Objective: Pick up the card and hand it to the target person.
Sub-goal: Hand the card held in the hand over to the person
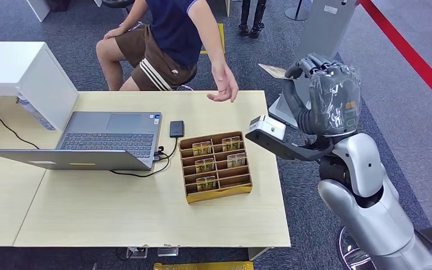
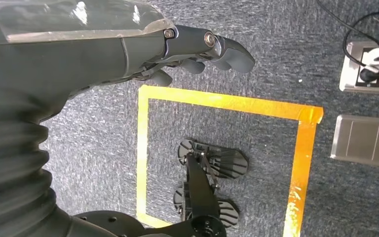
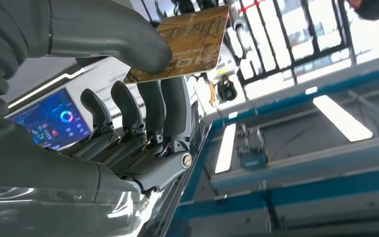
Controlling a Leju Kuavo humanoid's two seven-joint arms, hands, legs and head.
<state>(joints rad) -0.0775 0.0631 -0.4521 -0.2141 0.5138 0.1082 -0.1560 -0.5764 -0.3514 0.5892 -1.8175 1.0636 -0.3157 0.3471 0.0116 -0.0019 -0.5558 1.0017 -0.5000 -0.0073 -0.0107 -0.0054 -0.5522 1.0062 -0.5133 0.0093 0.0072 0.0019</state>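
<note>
Raised high at the two o'clock side of the head view, the right hand [image 1: 315,70] is seen with the card [image 1: 272,71] pinched at its tip. Up close from the wrist, the card [image 3: 187,42] is clamped between the thick thumb and the upright fingers [image 3: 170,103], with most of its printed face left sticking out free, presumably so that it can be taken by its open end. The card is pointed toward nine to ten o'clock, where the seated person's open hand [image 1: 224,87] is held out, palm partly up, over the far edge of the table [image 1: 146,219]. A gap is kept between card and palm; they are near but not touching, so the handover is judged not yet made.

The card holder [image 1: 216,166] is left at the middle of the table with more cards in its slots, just right of the laptop [image 1: 90,140].

The left hand [image 2: 197,49] is hung low over the carpet beside a taped yellow square [image 2: 227,148], its fingers extended open, with nothing held.
</note>
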